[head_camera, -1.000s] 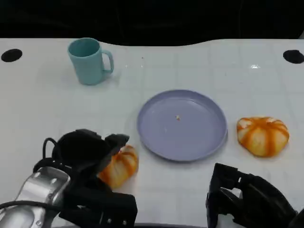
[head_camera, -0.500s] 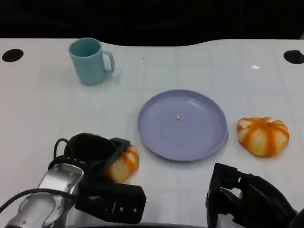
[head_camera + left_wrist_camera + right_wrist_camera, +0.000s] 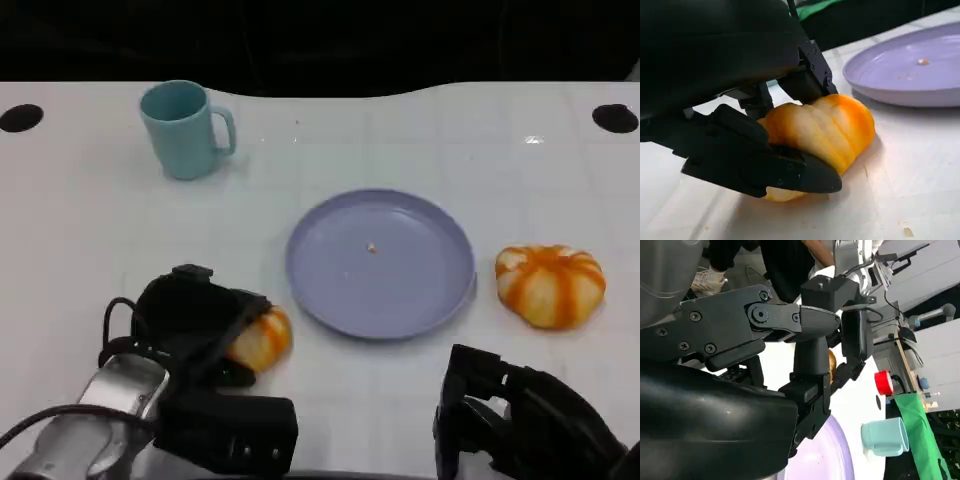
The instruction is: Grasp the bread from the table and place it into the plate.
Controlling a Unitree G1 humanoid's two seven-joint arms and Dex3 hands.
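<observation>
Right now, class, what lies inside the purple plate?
A tiny pale crumb sits near the middle of the purple plate; no bread is in it. Nothing covers its inside.

Silver left forearm, black cabled left hand, black fingers

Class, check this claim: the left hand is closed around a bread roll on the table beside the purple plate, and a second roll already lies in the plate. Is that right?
Not quite. The second roll lies on the table beside the plate, not in it, as the head view shows. The rest holds: the left hand grips a bread roll on the table next to the plate.
</observation>
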